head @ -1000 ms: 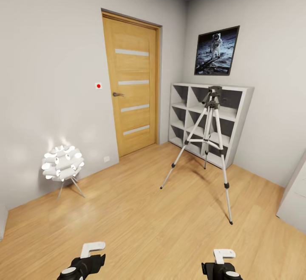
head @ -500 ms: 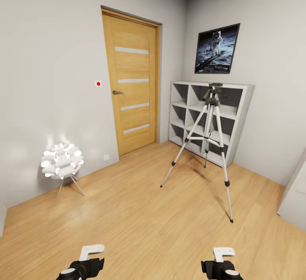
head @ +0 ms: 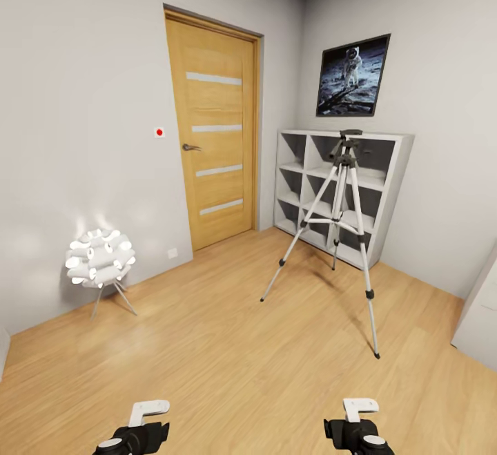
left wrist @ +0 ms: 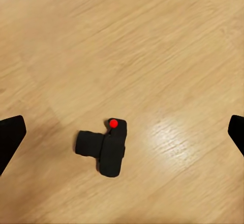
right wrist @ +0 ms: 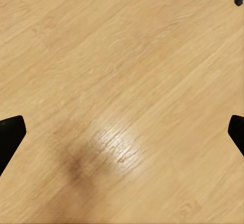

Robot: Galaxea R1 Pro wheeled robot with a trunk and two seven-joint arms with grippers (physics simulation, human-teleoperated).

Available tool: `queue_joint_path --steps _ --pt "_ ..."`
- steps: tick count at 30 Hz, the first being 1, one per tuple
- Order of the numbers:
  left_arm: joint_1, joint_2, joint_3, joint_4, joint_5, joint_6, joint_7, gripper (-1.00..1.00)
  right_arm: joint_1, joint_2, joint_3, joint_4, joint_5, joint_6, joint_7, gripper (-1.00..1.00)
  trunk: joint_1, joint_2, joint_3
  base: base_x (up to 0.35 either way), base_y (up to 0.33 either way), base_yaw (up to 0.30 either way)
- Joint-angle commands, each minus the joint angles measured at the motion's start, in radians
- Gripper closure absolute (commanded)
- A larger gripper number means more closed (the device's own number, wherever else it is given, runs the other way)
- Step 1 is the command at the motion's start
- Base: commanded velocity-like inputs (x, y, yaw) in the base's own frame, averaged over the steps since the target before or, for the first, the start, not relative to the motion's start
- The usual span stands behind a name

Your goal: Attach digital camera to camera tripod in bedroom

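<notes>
Left hand (left wrist: 122, 132) spread, digital camera (left wrist: 103, 150) on floor (left wrist: 152, 40) between fingers

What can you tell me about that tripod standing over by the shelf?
The camera tripod stands upright on the light wood floor, just in front of the grey cube shelf. Its three slim silver-grey legs are spread wide, with black joints and black feet, braced midway to a centre column. The head on top is black and carries nothing. Nothing but the floor touches it.
</notes>
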Motion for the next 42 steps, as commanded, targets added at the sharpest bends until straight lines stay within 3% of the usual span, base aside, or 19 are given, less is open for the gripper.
queue_joint_path --steps 1,42 --pt "0.000 0.000 -0.001 -0.001 0.008 0.005 0.004 -1.00 0.000 0.000 0.000 -0.002 0.001 0.006 -0.002 -1.00 0.004 -0.008 -0.004 0.000 0.000 0.000" --pt "0.000 -0.001 -0.001 0.012 0.009 0.004 0.005 -1.00 0.000 -0.005 0.004 -0.004 0.003 0.007 0.000 -1.00 0.161 -0.295 -0.133 0.000 0.000 0.000"
